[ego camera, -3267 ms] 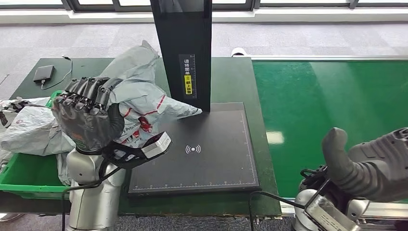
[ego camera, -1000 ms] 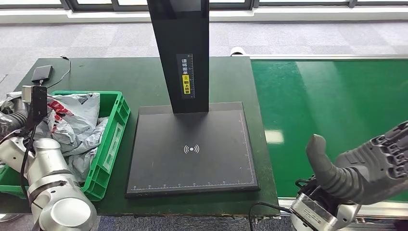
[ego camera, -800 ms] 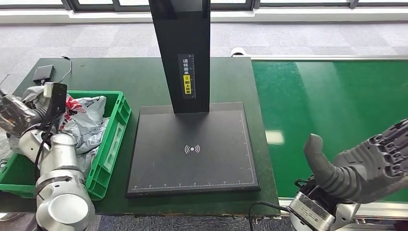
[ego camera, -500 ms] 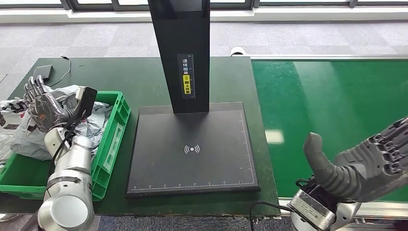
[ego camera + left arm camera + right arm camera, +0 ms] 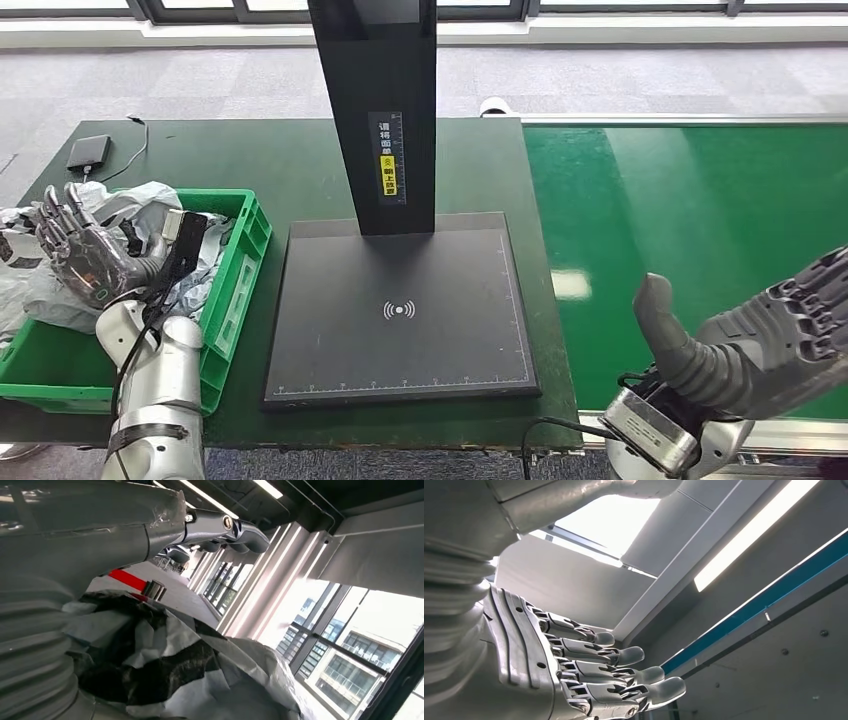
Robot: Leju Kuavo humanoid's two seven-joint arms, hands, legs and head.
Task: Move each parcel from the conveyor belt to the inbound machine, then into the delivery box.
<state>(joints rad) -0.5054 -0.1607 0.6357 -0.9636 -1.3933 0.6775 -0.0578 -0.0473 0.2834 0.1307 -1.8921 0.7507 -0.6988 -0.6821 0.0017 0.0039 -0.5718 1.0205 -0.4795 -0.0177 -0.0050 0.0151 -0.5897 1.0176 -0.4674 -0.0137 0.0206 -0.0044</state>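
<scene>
We see the left hand spread wide with nothing in it, raised over the green delivery box at the desk's left edge, where the grey parcels lie crumpled. The right hand also holds nothing, fingers together and thumb up, at the near edge of the conveyor belt. The inbound machine stands mid-desk.

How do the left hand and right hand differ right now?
The left hand is raised over the green crate of grey parcels; the right hand hangs by the conveyor belt. The left hand's fingers spread upward; the right hand's lie side by side. Both hold nothing.
</scene>
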